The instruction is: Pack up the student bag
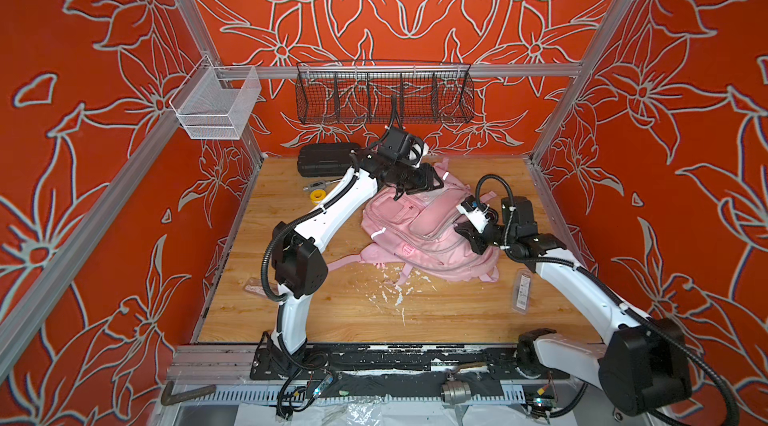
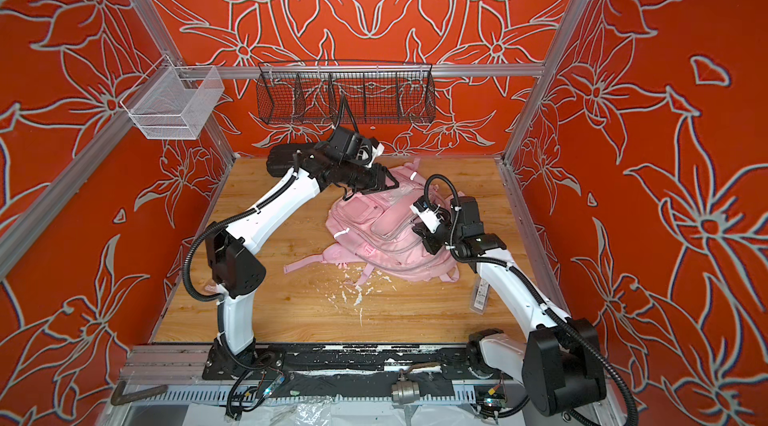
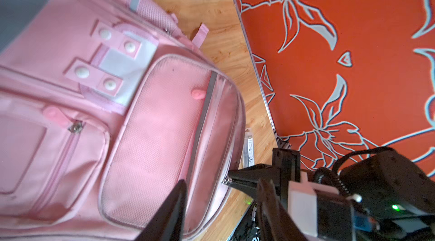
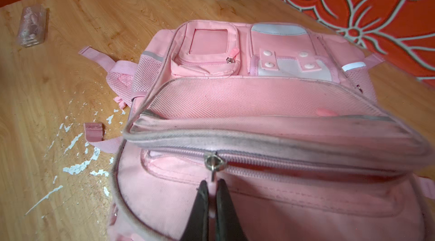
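student bag (image 4: 259,101): right wrist view, unlike top views, shows right gripper (image 4: 211,183) pinching its zipper pull (image 4: 213,163); left gripper (image 3: 221,188) spread.

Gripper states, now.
Left gripper: open, holding nothing, over the student bag.
Right gripper: shut on the bag's zipper pull.

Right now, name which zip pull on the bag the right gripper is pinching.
The metal pull on the bag's long zip beside the mesh pocket, pinched by the right gripper. The pink pulls farther off hang free.
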### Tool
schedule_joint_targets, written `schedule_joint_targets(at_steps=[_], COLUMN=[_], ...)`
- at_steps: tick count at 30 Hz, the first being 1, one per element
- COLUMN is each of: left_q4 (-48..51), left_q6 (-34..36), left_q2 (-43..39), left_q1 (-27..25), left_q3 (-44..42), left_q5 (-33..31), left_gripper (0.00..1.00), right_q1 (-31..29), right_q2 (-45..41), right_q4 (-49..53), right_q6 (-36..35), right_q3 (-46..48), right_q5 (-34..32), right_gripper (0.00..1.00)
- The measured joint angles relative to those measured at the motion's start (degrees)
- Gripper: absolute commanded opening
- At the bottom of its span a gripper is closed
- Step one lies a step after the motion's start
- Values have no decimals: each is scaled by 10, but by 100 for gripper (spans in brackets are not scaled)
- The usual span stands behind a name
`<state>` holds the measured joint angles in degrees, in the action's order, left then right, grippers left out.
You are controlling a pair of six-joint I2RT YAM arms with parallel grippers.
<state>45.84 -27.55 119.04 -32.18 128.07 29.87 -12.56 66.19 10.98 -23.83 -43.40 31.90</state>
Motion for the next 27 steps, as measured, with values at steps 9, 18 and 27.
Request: schedule_joint_targets(at_steps=[9, 18, 27], left_q4=[118, 126, 144], left_q6=[65, 100, 132], left_q2=[146, 174, 217], left_q1=[-12, -36, -73], left_q3=[163, 187, 190], left_q5=[24, 25, 2], left_gripper=[49, 51, 55], right_q1=[-22, -39, -49], right_q2=[-23, -27, -27], right_q4=[-41, -50, -50], right_q6=[-59, -102, -121], right_q3=[39, 52, 53], right_q5=[-18, -49, -68], right_gripper=[0, 0, 0])
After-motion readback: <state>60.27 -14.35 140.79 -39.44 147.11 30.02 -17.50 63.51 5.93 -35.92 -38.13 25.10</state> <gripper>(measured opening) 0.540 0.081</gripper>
